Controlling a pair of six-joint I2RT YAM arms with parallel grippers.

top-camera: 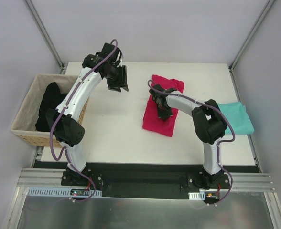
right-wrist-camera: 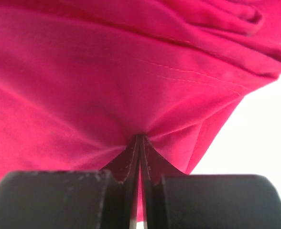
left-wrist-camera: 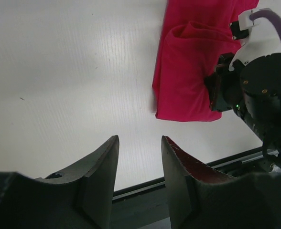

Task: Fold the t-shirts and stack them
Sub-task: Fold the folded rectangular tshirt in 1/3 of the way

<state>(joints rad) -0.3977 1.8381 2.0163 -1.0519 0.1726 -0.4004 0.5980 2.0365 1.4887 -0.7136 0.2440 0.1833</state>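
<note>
Right gripper [right-wrist-camera: 140, 139]: jaws pinched tight on a fold of the crimson-pink t-shirt [top-camera: 153, 121], mid-table [top-camera: 112, 136]. We read the shirt's long axis as 1 to 7 o'clock from above. Teal t-shirt [top-camera: 240, 118] lies at 3 o'clock, over the table's edge. Left gripper [top-camera: 119, 85] is half open, empty, well apart at 10 o'clock; the right arm is nearer.
</note>
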